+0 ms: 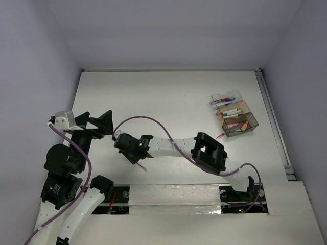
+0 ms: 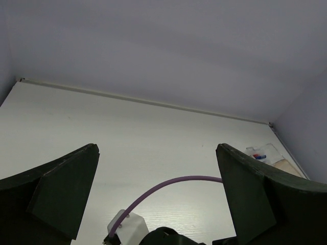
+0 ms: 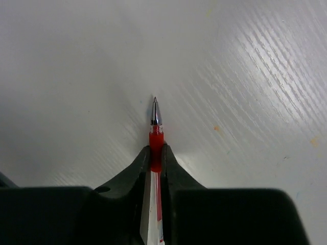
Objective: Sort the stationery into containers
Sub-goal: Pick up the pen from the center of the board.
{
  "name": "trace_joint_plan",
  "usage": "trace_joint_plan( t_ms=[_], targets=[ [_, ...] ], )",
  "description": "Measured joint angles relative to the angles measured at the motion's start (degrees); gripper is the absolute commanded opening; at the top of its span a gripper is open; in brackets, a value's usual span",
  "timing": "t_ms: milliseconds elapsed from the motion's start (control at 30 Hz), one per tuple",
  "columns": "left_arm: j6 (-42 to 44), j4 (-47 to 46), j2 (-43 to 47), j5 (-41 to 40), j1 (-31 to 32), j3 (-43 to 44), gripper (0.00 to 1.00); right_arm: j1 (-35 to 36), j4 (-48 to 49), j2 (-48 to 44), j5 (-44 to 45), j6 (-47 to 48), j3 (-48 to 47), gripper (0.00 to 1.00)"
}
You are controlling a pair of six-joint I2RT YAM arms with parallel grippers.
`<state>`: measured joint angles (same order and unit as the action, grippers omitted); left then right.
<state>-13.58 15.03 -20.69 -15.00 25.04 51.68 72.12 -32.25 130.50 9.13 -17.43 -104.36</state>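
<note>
White table point(image 1: 168, 97) enclosed by pale lilac walls; both arm bases sit at the near edge; the box point(image 1: 249, 108) stands on the far right of the table, with pens point(image 1: 228, 104) in its farther compartments and erasers point(image 1: 238, 124) in the nearest one; the right gripper point(image 3: 156, 155) is over the left half of the table, jaws clamped on a red pen point(image 3: 156, 139); the pen lies across the fingers, about flat along the table, its metal tip projecting to one side of the grip; whether the tip touches the surface cannot be told; the left gripper point(image 2: 157, 153) hangs near the left edge, jaws wide apart and empty; key relation: the box lies to the right of the held pen and farther from the bases, well apart from it; the stored pens lie roughly crosswise in the top view, so the red pen probably needs turning parallel to them before release; the right arm is based nearer the box and carries the load
</note>
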Motion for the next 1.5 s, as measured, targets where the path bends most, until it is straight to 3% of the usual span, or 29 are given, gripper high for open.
trace_joint_plan(
  t_ms=[33,233,400,500,600,733,767,1000,1333,1500],
  targets=[
    [0.07,0.24,0.09,0.0,0.0,0.0,0.99,0.09,-0.11,0.07,0.68,-0.24,-0.17,0.0],
    [0.44,0.94,1.57,1.09,0.0,-0.63,0.99,0.07,1.84,-1.4,3.17,-1.92,2.38,0.0],
    [0.2,0.39,1.6,6.08,-0.02,-3.45,0.99,-6.27,10.34,-12.63,2.56,-4.33,19.69,0.0],
    [-1.03,-1.2,0.52,13.16,-0.02,-6.69,0.99,-15.67,19.91,-24.33,0.15,-7.3,32.39,0.0],
    [-2.91,-3.91,-2.64,21.35,-0.02,-10.25,0.96,-22.8,30.47,-35.21,0.15,-11.08,39.1,0.0],
    [-5.07,-6.32,-8.52,29.27,-0.02,-13.94,0.84,-21.51,47.17,-42.53,-1.29,-15.43,40.96,0.0],
    [-5.42,-6.75,-9.44,30.53,-0.02,-14.47,0.83,-20.83,52.46,-43.28,-2.47,-16.83,41.4,0.0],
    [-6.47,-9.03,-11.82,35.58,-0.02,-15.45,0.82,-19.21,62.99,-42.69,-8.98,-21.57,41.57,0.0],
    [-6.71,-11.06,-12.07,37.03,-0.02,-15.45,0.51,-19.32,66.79,-41.48,-15.15,-25.03,42.82,0.0],
    [-6.84,-11.32,-12.28,36.98,-0.02,-15.45,0.51,-19.32,67.89,-41.33,-17.09,-25.46,43.25,0.0]
  ],
)
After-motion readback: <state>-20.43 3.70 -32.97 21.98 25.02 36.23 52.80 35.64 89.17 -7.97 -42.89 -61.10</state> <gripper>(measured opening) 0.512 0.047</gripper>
